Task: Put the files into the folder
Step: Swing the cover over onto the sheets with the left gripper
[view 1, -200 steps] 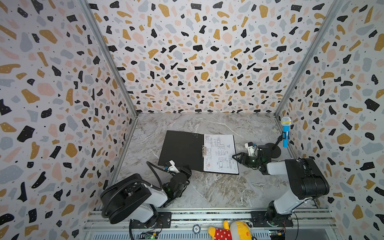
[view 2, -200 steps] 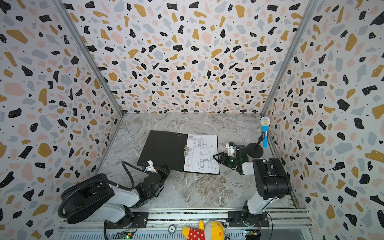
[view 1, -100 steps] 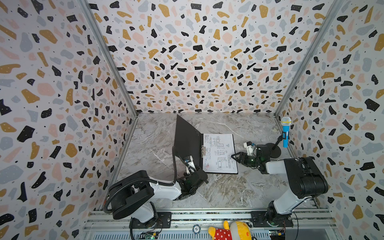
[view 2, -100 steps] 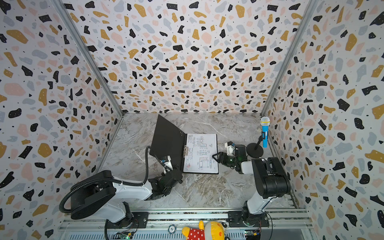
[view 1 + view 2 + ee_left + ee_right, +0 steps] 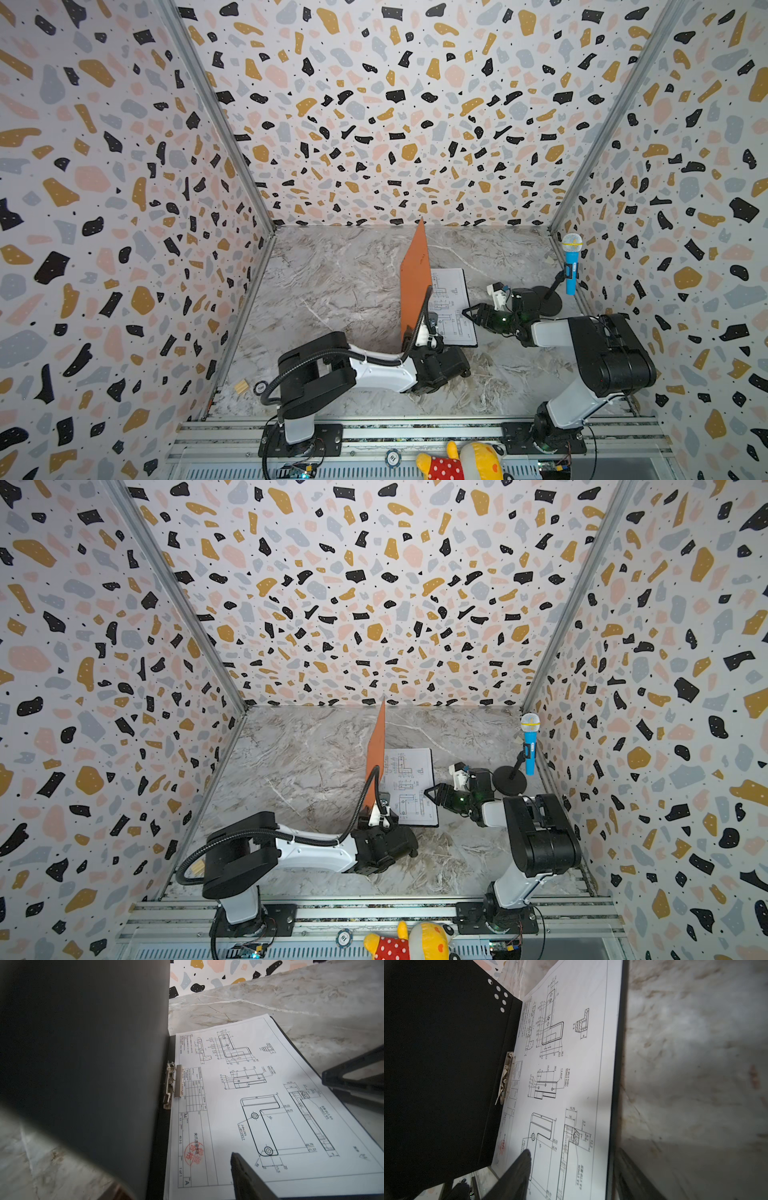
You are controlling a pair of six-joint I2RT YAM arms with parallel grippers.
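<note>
The folder lies open on the marble table. Its orange cover (image 5: pixel 415 286) (image 5: pixel 375 754) stands about upright on the spine, black inside (image 5: pixel 83 1053) (image 5: pixel 442 1064) facing the files. The top sheet of the files (image 5: pixel 453 307) (image 5: pixel 409 787) (image 5: pixel 259 1105) (image 5: pixel 571 1064), a technical drawing, lies on the flat half under the metal clip (image 5: pixel 174 1082) (image 5: pixel 505 1076). My left gripper (image 5: pixel 430 343) sits at the folder's near end, open; one finger (image 5: pixel 245 1178) hovers over the sheet, the gripper close beside the cover. My right gripper (image 5: pixel 467 312) (image 5: pixel 428 792) stands open astride the sheet's right edge.
A blue toy microphone (image 5: pixel 570 266) on a black stand (image 5: pixel 546 299) is by the right wall, just behind the right arm. A plush toy (image 5: pixel 457 463) lies on the front rail. A small wooden block (image 5: pixel 241 386) sits at the front left corner. Terrazzo walls enclose three sides.
The cover swung up from flat on the table at the left to about upright. My left arm moved right with it and its jaws have opened. The right arm has not moved.
</note>
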